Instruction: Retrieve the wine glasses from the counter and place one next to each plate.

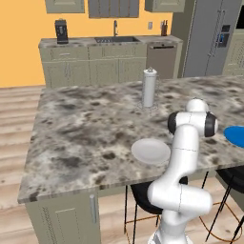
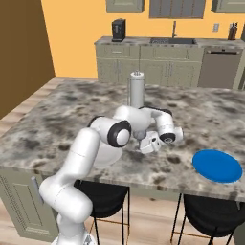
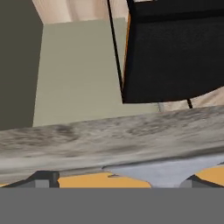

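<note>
While the white arm folds low over the front edge of the granite bench [image 1: 86, 128], its gripper [image 2: 147, 146] hangs just above the stone, between the pale plate [image 1: 150, 151] and the blue plate [image 2: 217, 165], both of which lie flat along that front edge. The gripper is released: in the hand view its dark fingertips [image 3: 43, 179] stand wide apart. Between them is a pale grey-blue shape [image 3: 166, 170]; whether they touch it cannot be told. A small grey form, seemingly a wine glass [image 2: 140, 134], stands half hidden behind the hand. The paper-towel roll [image 1: 149, 87] stands upright mid-bench. The far counter [image 1: 71, 42] with its sink runs along the orange wall.
</note>
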Controlling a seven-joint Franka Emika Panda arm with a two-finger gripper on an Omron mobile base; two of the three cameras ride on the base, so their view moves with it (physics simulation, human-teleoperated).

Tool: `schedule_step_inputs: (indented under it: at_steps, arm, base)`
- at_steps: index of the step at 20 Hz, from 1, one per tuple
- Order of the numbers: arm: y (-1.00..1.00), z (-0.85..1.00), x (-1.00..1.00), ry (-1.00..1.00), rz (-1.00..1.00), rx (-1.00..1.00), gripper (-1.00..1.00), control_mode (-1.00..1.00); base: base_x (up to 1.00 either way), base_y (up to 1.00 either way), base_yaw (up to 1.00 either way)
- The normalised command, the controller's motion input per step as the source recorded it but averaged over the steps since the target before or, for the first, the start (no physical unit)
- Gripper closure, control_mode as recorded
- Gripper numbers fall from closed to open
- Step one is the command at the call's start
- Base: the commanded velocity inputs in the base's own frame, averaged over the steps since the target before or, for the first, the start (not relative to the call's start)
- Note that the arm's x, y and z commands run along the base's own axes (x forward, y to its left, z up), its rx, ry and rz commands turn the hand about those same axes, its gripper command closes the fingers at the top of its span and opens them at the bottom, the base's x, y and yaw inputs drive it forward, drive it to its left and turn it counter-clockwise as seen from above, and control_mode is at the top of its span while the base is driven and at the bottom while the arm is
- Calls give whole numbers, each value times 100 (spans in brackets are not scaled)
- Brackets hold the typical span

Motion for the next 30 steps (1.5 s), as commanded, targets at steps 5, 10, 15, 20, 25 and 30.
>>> schedule_step_inputs:
  at_steps: [5,10,15,20,25,30]
  arm:
    - [-3,-27,-18,0,17,0,-100,-100]
    - [-25,-19,-14,0,28,0,-100,-100]
    - [-27,-30,-15,2,27,0,-100,-100]
    - [84,-65,-48,4,5,-4,-100,-100]
    - [73,-34,15,2,0,0,-100,-100]
    - [-77,-12,-58,-2,0,0,-100,-100]
  base:
    - [0,0,0]
    - [0,0,0]
    - [0,0,0]
    - [0,0,0]
    - [0,0,0]
    - [0,0,0]
